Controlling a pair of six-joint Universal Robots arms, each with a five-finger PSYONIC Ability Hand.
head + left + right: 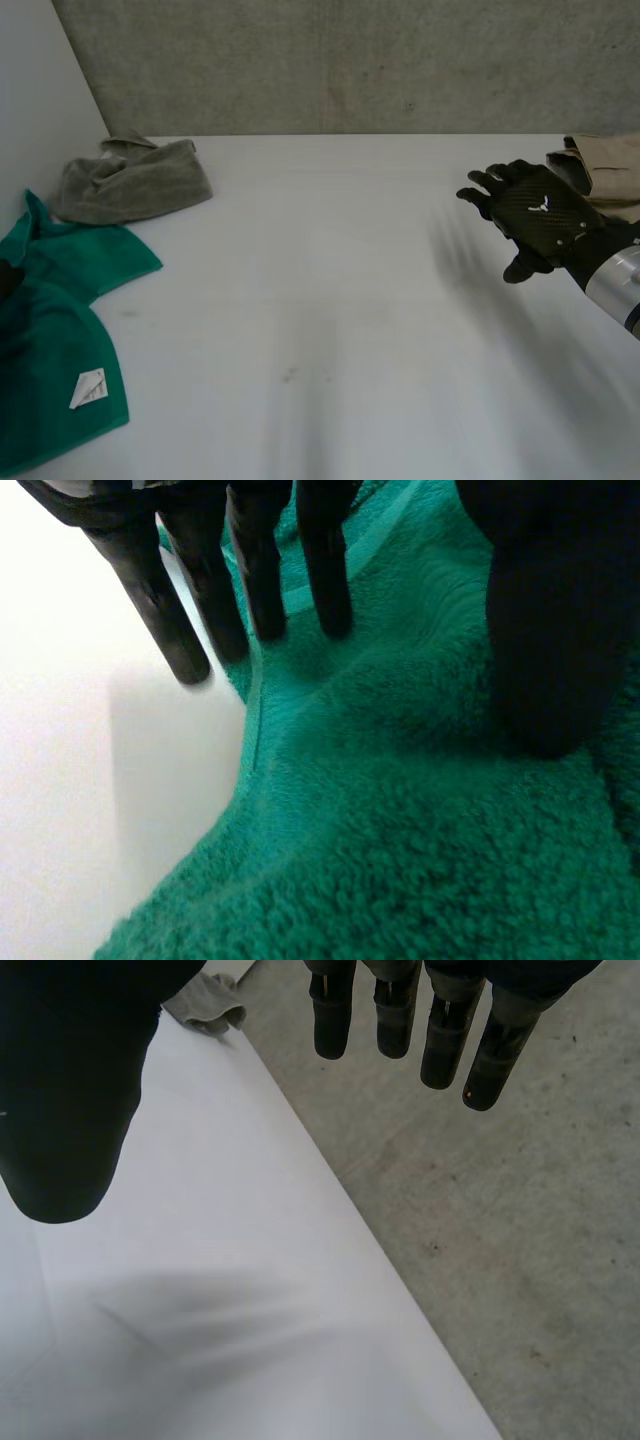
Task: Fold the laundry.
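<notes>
A green towel (60,330) lies rumpled at the table's left edge, with a white tag (90,388) on its near part. My left hand (255,570) rests on it near a hemmed edge: straight fingers touch the cloth (400,830) and the thumb (545,630) presses down apart from them, with a low ridge of cloth between. A dark bit of that hand (8,278) shows at the towel's left side. My right hand (535,215) hovers open above the table's right side, fingers (395,1010) spread and straight, holding nothing.
A grey towel (130,180) lies bunched at the back left; it is also beyond the right hand's thumb (205,1005). A beige cloth (605,170) sits at the back right, behind my right hand. The white table (320,300) meets a concrete wall (350,60).
</notes>
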